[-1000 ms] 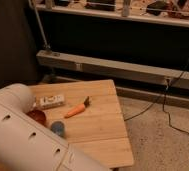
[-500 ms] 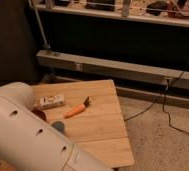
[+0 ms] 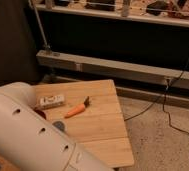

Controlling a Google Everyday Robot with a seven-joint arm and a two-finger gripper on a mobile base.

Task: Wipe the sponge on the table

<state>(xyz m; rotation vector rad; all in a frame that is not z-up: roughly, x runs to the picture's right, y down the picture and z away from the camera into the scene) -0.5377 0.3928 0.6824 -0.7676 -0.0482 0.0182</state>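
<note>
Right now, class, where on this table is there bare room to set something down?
Bare: the light wooden table right of the orange carrot, to its near edge. Crowded: the left, with the white box and white robot arm. The gripper is out of view.

Bulky white cylindrical arm link (image 3: 30,132) fills the lower-left foreground, running diagonally from a rounded end at upper left down toward the bottom edge. A row of small dark holes dots its side. The two-finger hand lies outside the view.
</note>
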